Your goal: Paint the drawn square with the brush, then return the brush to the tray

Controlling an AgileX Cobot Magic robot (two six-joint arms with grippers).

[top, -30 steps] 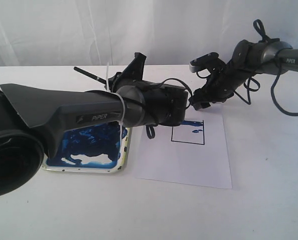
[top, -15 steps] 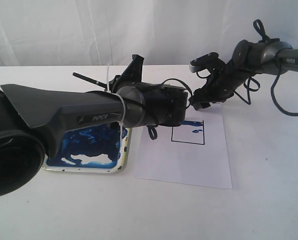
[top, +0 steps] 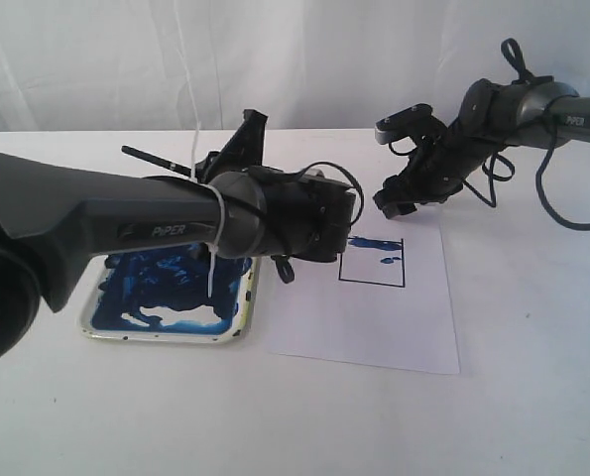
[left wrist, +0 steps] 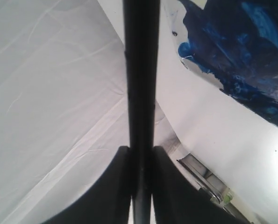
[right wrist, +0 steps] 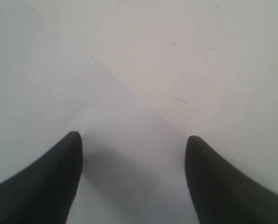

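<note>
Likely mid-painting: left gripper (left wrist: 141, 156) pinches the brush (left wrist: 141, 84), jaws nearly together; right gripper (right wrist: 134, 140) gapes empty over the paper (top: 374, 332). Drawn square (top: 370, 268) mostly blank, smeared along one edge. Next: tip down inside outline.

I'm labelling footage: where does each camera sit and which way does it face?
Exterior view: off the arms, facing the table; shows left arm, right arm, drawn square.
Left wrist view: on left arm, looking along left end effector shut on brush.
Right wrist view: on right arm, looking down past open right end effector at paper.
Shared: exterior and left wrist show the tray.
</note>
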